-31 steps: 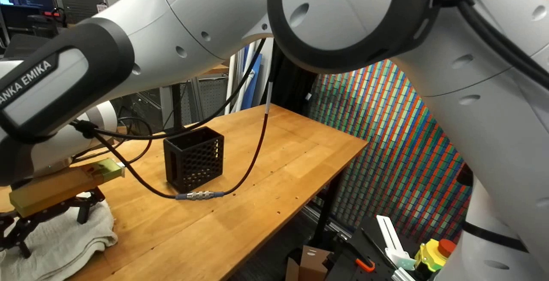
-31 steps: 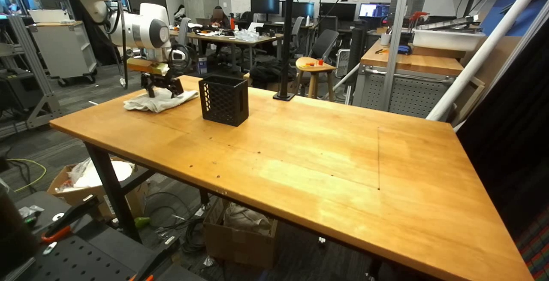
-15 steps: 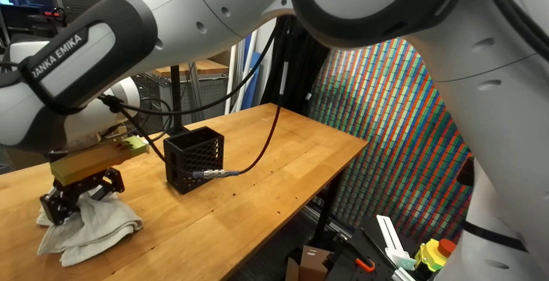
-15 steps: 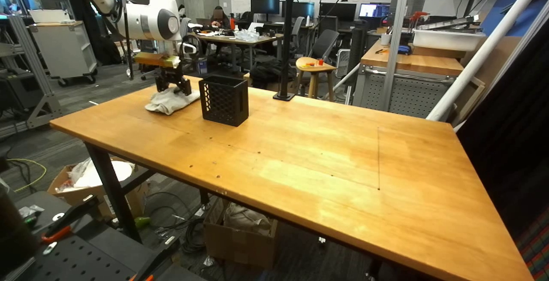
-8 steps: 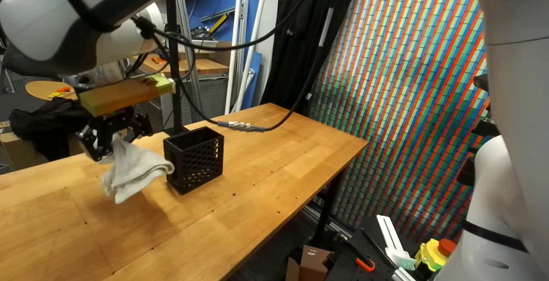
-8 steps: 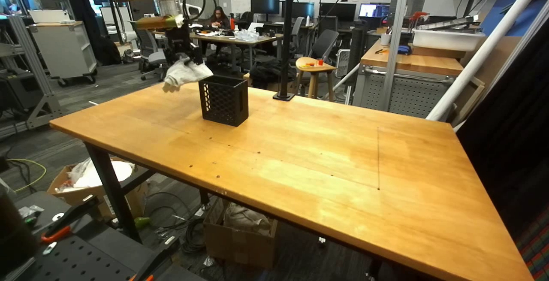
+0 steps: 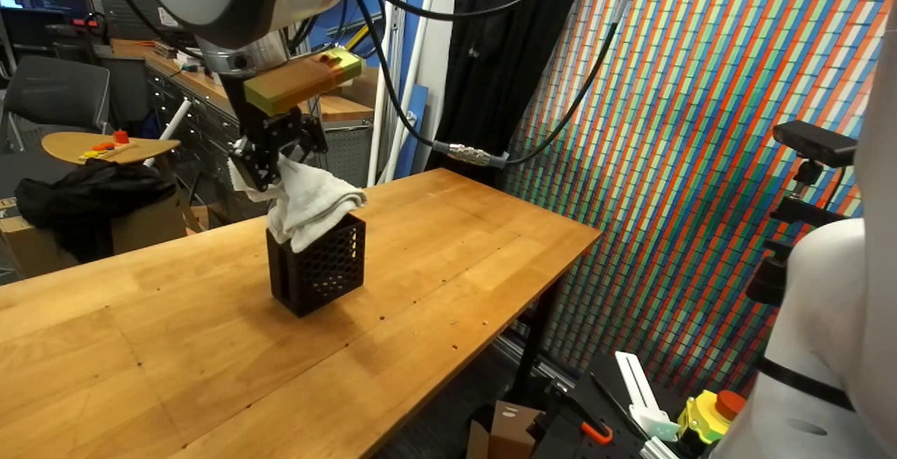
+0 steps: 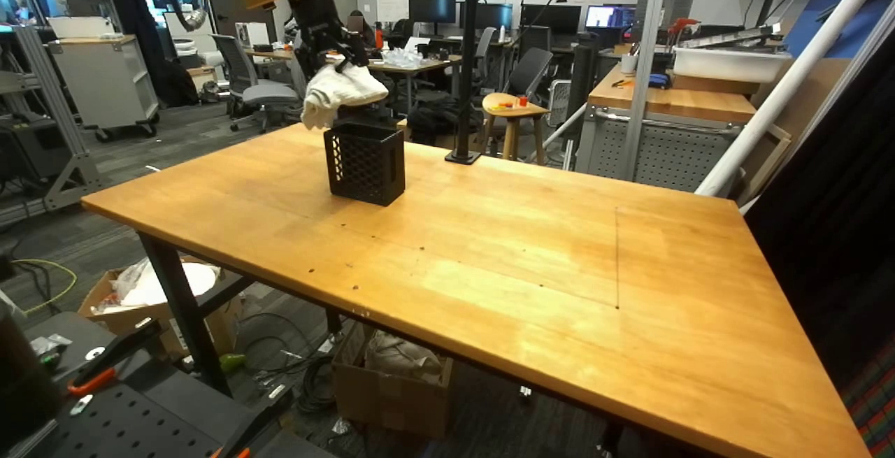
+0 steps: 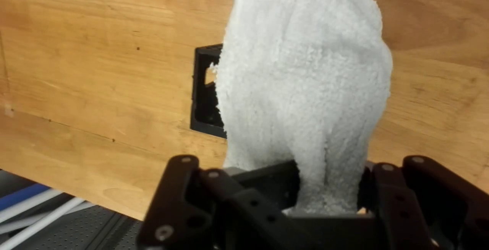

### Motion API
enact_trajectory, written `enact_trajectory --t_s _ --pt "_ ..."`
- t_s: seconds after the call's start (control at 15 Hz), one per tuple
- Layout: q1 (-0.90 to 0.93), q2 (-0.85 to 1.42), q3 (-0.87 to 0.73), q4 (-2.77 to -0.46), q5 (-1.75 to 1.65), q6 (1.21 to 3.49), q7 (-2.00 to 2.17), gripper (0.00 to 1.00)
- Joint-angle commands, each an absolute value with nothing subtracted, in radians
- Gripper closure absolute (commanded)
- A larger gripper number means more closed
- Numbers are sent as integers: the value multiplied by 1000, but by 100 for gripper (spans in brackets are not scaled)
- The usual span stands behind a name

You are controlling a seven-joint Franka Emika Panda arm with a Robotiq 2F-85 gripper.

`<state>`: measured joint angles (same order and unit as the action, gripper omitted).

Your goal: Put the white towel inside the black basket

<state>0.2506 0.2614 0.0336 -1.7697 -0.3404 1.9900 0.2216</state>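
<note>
With its jaws clenched on a bunched fold, a robot's gripper (image 9: 328, 187) suspends a white towel (image 7: 312, 196) just above a black basket (image 8: 367, 168). In an exterior view, the basket stands upright near the far edge of the wooden counter (image 8: 524, 234), between the far left corner and a black post (image 8: 470, 59) mounted at that edge. Seen from the wrist, the towel hides most of the basket's mouth, leaving a strip of dark interior showing; whether its drooping folds touch the rim cannot be told.
</note>
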Motion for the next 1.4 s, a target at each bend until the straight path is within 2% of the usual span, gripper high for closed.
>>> enact_trajectory --t_s 0.0,0.6,1.33 --pt "191 222 38 -1822 -372 2028 141 99" --pt "112 269 49 -1880 -261 2180 43 98" --pt "85 342 80 -1892 -31 2230 -68 99"
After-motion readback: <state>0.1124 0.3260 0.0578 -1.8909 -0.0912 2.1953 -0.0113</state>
